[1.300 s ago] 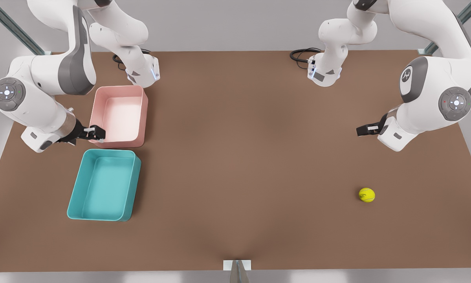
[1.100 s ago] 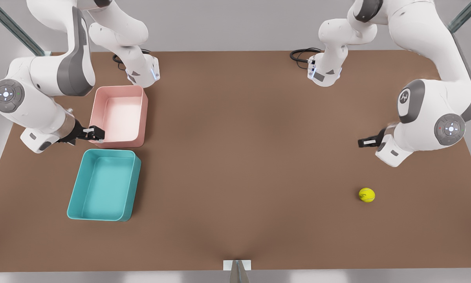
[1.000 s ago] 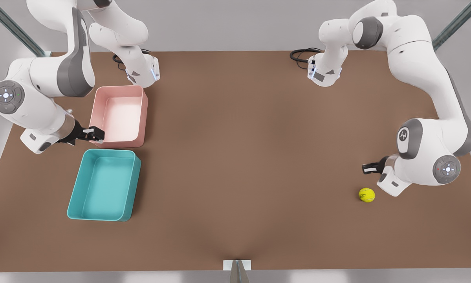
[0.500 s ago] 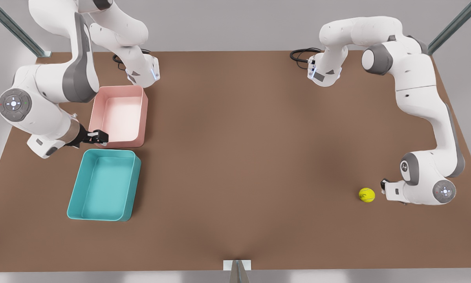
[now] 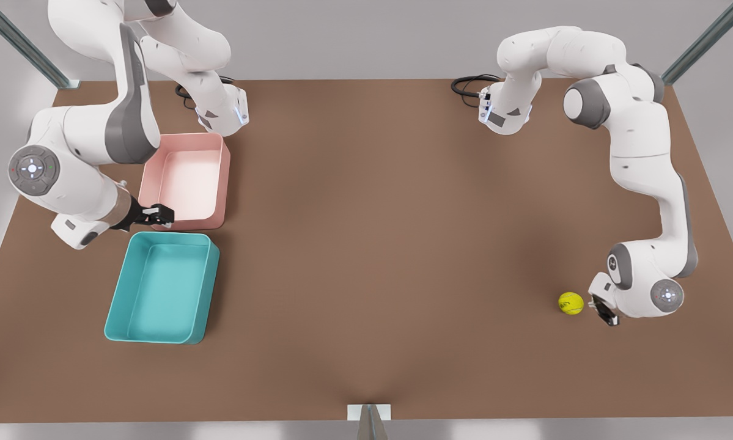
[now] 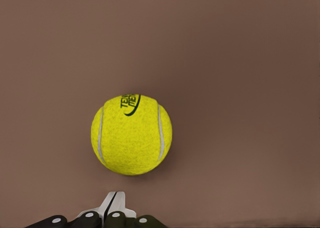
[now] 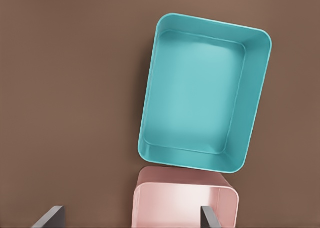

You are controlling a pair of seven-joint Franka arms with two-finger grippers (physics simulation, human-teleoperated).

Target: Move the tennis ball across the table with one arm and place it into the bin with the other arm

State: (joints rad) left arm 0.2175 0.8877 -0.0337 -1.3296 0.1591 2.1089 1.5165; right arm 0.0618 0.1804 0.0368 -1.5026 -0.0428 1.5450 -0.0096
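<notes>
One tennis ball [image 5: 570,303] sat on the table [image 5: 390,256] toward the front view's right, well apart from the bin [image 5: 162,287]; being round it had no long axis, though in the left wrist view its dark printed logo [image 6: 129,102] lay on the side away from the fingers. There were two tubs: the teal bin, its long axis running from the table's near edge toward the far one with a slight tilt, and a pink tub [image 5: 186,180] just behind it, the two nearly touching. There were two arms. The left gripper [image 5: 603,310] sat low, just beside the ball on the front view's right, its fingers [image 6: 114,204] pressed together and apart from the ball. Over the last second or so this arm had swung down from well above the ball to its side. The right gripper [image 5: 158,214] hung over the seam between the tubs, fingers [image 7: 49,218] spread wide, having drifted only slightly; ball and tubs had not moved.
</notes>
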